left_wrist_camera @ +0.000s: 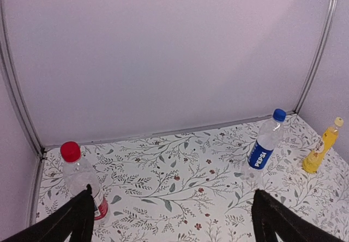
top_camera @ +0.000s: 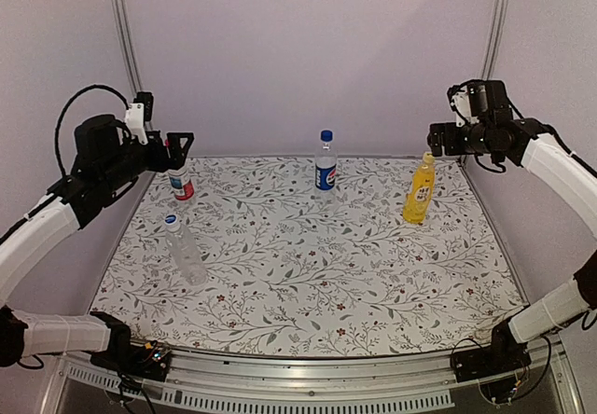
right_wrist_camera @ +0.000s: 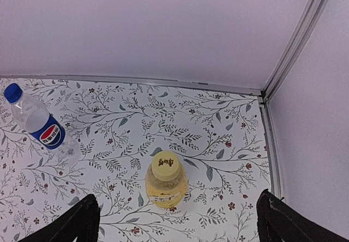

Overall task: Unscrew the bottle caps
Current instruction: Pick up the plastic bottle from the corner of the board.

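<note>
1. On the left side of the bench [top_camera: 308, 283], the left fingers [left_wrist_camera: 73, 223] are spread wide and hold nothing. They hang close to the top of the bottle with the red and white label [left_wrist_camera: 82, 183]. Its red cap [left_wrist_camera: 70, 151] is on.
2. A little nearer to the arms is the plain clear bottle [top_camera: 187, 254]. Its blue cap [top_camera: 171, 219] is on. It looks tilted from above, and I cannot tell if it stands or lies.
3. At the back, in the middle, stands the bottle with the blue label [top_camera: 326, 170]. Its blue cap [top_camera: 326, 135] is on.
4. Over to the right stands the yellow bottle [top_camera: 418, 193]. Its yellow cap [right_wrist_camera: 165, 164] is on too.
5. At the far right, the right fingers [right_wrist_camera: 82, 220] are spread wide and hold nothing. They hang above the yellow bottle, up near its top.
6. Counting now: four bottles, four caps, and two sets of fingers.
7. No cap is off, so none of the job is done. All four caps are left to twist off. I think the red cap and the yellow cap are the easy ones to start with, since the fingers are right by them.
</note>
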Controlling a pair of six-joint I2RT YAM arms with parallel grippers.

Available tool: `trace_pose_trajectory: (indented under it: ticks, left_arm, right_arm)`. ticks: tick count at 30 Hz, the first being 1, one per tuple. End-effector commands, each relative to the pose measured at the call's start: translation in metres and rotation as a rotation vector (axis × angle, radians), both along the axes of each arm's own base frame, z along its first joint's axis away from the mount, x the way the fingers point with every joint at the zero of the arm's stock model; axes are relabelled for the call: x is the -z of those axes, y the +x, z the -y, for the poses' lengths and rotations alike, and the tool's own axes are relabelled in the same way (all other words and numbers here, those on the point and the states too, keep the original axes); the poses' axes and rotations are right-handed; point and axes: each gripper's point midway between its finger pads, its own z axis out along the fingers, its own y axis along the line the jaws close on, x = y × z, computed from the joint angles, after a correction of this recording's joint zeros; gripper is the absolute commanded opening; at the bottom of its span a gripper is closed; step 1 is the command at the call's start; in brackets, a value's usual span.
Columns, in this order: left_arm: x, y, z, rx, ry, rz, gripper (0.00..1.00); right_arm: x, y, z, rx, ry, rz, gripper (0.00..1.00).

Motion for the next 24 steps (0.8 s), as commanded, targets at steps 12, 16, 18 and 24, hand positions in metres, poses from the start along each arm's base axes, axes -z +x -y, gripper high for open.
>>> trace_pose_trajectory:
  ticks: [12, 16, 18, 24]
  left_arm:
    - [-0.003, -0.01, 0.02, 0.101, -0.026, -0.021, 1.0]
    - [-0.005, -0.011, 0.021, 0.108, -0.029, -0.017, 1.0]
    - [-0.007, -0.012, 0.022, 0.112, -0.03, -0.012, 1.0]
    - [-0.007, -0.013, 0.021, 0.107, -0.031, -0.009, 1.0]
  right_arm:
    - [0.087, 0.066, -0.007, -0.008, -0.023, -0.248, 0.8]
    - [0.092, 0.069, -0.008, -0.026, -0.007, -0.263, 0.67]
    - [0.093, 0.07, -0.01, -0.037, 0.003, -0.267, 0.63]
    - [0.096, 0.073, -0.01, -0.051, 0.005, -0.271, 0.51]
